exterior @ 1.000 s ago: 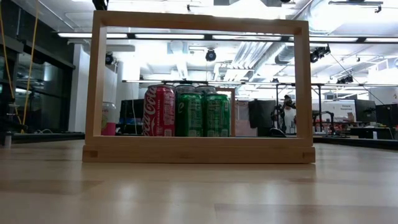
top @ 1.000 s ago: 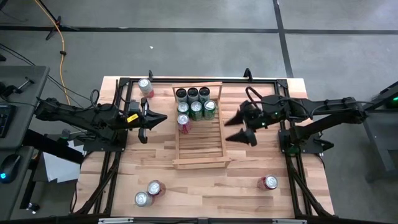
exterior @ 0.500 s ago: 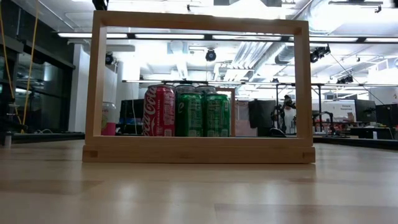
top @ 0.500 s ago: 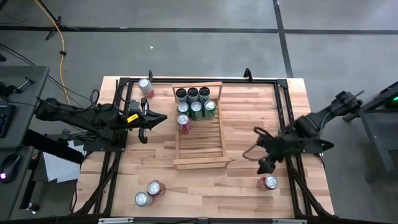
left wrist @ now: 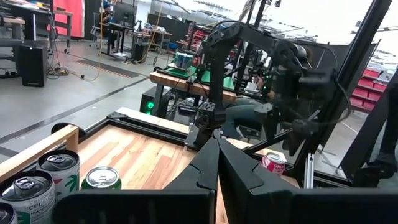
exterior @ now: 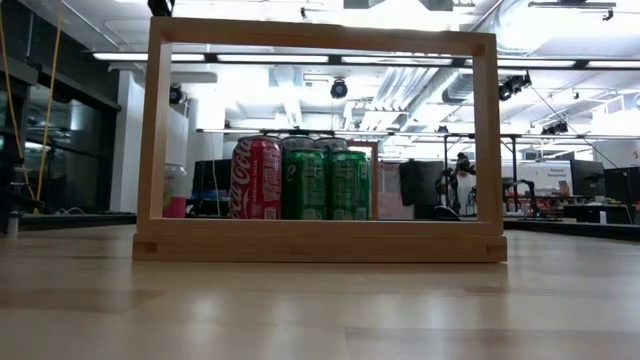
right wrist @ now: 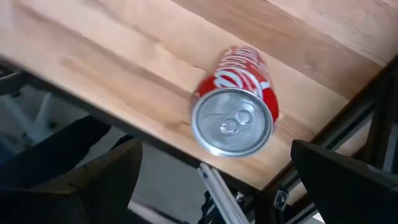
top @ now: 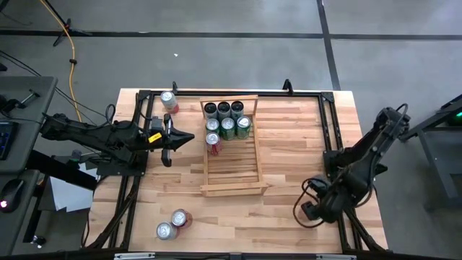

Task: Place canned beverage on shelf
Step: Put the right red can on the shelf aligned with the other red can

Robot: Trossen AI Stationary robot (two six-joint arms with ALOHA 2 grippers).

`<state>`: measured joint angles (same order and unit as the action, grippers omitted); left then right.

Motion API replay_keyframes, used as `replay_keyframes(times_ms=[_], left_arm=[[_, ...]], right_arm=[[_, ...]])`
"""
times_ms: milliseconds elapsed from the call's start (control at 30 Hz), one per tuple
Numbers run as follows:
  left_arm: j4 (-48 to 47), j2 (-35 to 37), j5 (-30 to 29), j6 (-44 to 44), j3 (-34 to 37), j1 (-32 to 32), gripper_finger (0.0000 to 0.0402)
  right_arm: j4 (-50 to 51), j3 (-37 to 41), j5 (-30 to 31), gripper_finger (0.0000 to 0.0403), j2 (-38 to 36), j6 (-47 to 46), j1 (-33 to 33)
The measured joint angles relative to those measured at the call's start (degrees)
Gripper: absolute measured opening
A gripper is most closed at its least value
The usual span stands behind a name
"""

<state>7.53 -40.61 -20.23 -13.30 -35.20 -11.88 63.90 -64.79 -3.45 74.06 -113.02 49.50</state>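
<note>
Right gripper (top: 312, 211) hangs over the near right corner of the table (top: 289, 180), directly above the loose red can (right wrist: 235, 118), which lies close to the table's edge beside the black frame rail. In the right wrist view the can stands upright, silver top facing the camera, centred between the two dark fingers (right wrist: 109, 177); jaws spread wide, nothing held.

Left gripper (top: 180, 137) waits just left of the shelf (top: 231, 186), fingers pressed together, empty.

Shelf holds seven cans: three dark-topped at the far end, three green (exterior: 305, 184) in the next row, one red cola can (exterior: 256, 178) on the left of the third row. Slats nearer the camera are free. Two more cans (top: 172, 224) stand at the near left corner, one more (top: 169, 101) at the far left corner.

Step in hand, as I read it: descend and grasp the red can. To do it well:
- keep the can centred between the fingers on the way down
- close on the mid-body, not the rim (a rim hold would likely let it tip)
- mind the edge; a nudge outward could send it off the table
- lift straight before swinging toward the open slot beside the red cola can
</note>
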Motion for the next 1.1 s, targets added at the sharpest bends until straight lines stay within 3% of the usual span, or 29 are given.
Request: replay_keyframes(times_ms=[500, 767, 1100], left_arm=[[-0.02, 0.0, -0.63, -0.02, -0.02, 0.0, 0.0], [-0.04, 0.01, -0.77, -0.02, -0.02, 0.0, 0.0], [-0.25, -0.01, -1.67, -0.02, -0.02, 0.0, 0.0]], right_arm=[[-0.16, 0.0, -0.2, 0.0397, 11.73, -7.96, 1.18], [0.21, 0.0, -6.62, 0.0397, 15.87, -18.04, 0.72], [-2.28, 0.0, -3.96, 0.0396, 18.21, -18.03, -0.77]])
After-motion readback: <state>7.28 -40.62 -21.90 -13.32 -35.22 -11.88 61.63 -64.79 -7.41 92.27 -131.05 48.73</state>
